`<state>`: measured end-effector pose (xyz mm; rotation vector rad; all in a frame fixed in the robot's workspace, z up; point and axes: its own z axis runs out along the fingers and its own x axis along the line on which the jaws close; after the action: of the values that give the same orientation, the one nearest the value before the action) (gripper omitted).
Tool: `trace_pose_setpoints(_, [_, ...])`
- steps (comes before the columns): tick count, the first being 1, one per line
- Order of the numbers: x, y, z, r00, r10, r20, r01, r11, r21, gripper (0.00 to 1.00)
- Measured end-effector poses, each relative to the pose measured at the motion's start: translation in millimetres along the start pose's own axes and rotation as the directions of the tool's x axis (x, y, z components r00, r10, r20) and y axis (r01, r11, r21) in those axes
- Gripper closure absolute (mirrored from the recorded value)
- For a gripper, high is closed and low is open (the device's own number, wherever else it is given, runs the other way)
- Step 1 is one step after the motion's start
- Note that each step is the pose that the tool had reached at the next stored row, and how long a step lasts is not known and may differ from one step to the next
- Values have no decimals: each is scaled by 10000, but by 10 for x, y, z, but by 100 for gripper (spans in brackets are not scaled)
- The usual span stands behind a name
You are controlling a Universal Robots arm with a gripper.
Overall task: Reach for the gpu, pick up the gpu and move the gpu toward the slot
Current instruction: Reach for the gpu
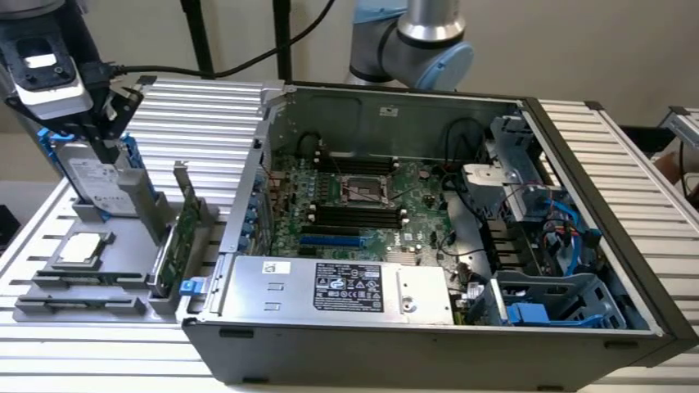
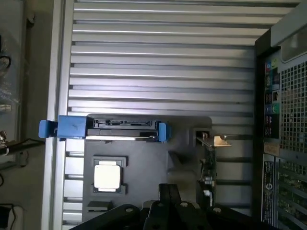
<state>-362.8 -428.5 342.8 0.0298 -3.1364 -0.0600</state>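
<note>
Status: reach stage, nothing finished.

- End effector hangs over the rear of the grey rack, just above the hard drive. The exterior view places it to that view's left of the gpu and apart from it.
- In the wrist view the end effector has its two fingers together and holds nothing.
- The gpu stands on edge in its rack groove, with its metal bracket at the far end. It sits between the hard drive and the open computer case, near the case's side wall. The wrist view shows the gpu edge-on and untouched.
- Judgement: the grasp, the lift and the carry toward the slot are all not yet done. The long blue slot on the motherboard is empty and is probably the target.

Count:
- gpu: 1
- hard drive with blue rails: 1
- small square chip: 1, lying flat in the rack
- grey rack: 1
- computer case: 1, side panel off
- arm with end effector: 1

Everything rests on the ribbed metal counter.
</note>
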Motion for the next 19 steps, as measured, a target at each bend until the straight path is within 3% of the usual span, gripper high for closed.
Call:
trace_pose_setpoints(12, [-417, -295, -12, 10000, 2, -41, -2, 10000, 1, 89])
trace_pose_setpoints(19, [-555, -418, 7, 10000, 1, -39, -1, 10000, 0, 89])
